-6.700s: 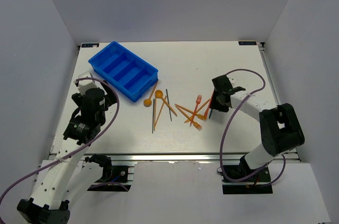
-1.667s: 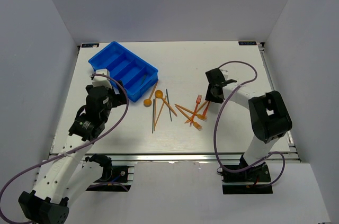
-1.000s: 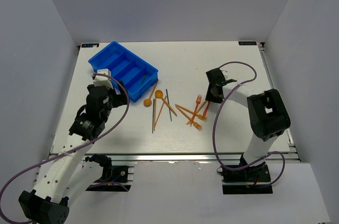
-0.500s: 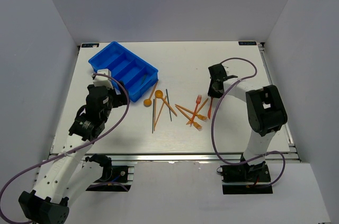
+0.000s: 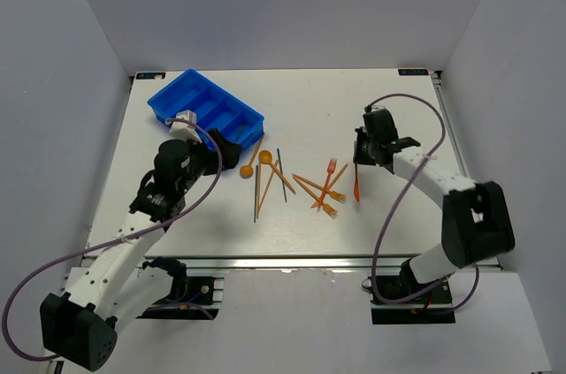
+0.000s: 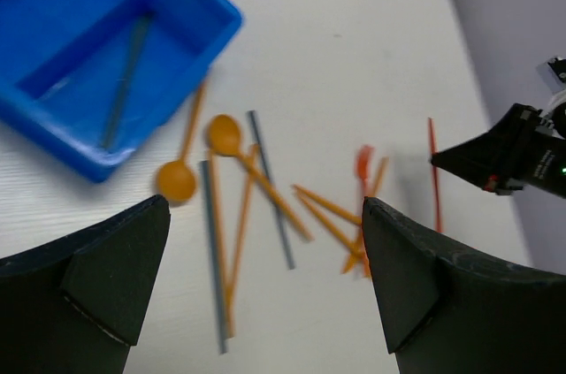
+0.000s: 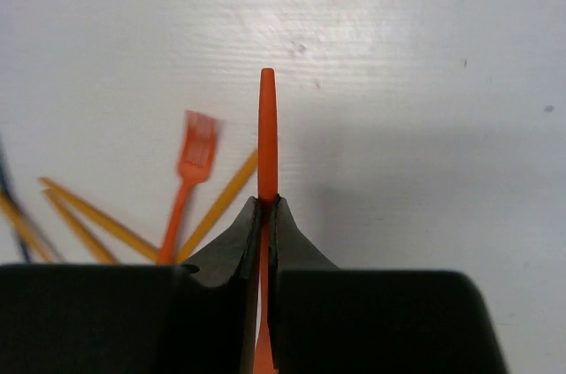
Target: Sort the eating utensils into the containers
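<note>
Right fingers (image 7: 237,255) are clamping together on a thin orange-red plastic stick (image 7: 266,126) — gripping it partway along, with its free end pointing out past the tips over the white surface (image 5: 309,100). Whether that stick is touching the surface, I cannot tell. It is sitting just to the right of the scattered pile, beside an orange plastic fork (image 7: 191,162). Left fingers (image 6: 106,277) are gaping wide apart, holding nothing and hanging by the tray's near right edge. Two orange round-bowled spoons (image 6: 223,133) are lying next to the tray, with long dark grey sticks (image 6: 270,188) and orange sticks crossing one another. The bright blue rectangular plastic tray (image 6: 53,131) is sitting angled at the far left of the surface — and one dark grey stick (image 6: 124,82) is lying inside the compartment closest to the pile.
</note>
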Tool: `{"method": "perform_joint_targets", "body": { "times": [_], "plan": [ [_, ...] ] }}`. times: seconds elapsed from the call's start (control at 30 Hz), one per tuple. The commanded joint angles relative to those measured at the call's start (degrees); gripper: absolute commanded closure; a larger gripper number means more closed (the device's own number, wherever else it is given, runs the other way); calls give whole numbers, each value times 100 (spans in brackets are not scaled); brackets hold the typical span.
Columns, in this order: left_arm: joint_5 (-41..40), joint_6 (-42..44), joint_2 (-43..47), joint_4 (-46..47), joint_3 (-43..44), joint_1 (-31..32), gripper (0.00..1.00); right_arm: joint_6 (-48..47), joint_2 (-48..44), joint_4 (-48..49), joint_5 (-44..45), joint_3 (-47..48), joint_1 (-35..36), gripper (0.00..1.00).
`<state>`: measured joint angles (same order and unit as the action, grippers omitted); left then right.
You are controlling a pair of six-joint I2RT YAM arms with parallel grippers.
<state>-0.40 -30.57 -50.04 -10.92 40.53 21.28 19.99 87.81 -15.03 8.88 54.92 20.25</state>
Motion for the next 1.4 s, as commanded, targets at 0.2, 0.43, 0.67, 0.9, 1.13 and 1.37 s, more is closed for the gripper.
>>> {"method": "perform_joint_targets", "body": {
  "times": [0.2,0.43,0.67,0.9,1.13,1.37],
  "plan": [
    [648,-1944,-831,3487,-424,1568,2,170,-2107,851,-1784,-612,268,100],
    [656,-1410,-1833,4001,-90,2679,9,953,-2734,809,-1267,-325,497,100],
    [699,-872,-2457,3965,262,3145,18,1393,-2813,571,-1407,-95,822,100],
    [630,-661,-2941,3641,719,3163,28,1587,-2936,729,-1565,-165,1077,100],
    [532,-608,-3169,3570,868,3163,43,1675,-3007,887,-1565,-236,1315,100],
    [420,-652,-3460,3263,1220,3163,100,1684,-2998,976,-1452,-385,1394,100]
  ]
}}
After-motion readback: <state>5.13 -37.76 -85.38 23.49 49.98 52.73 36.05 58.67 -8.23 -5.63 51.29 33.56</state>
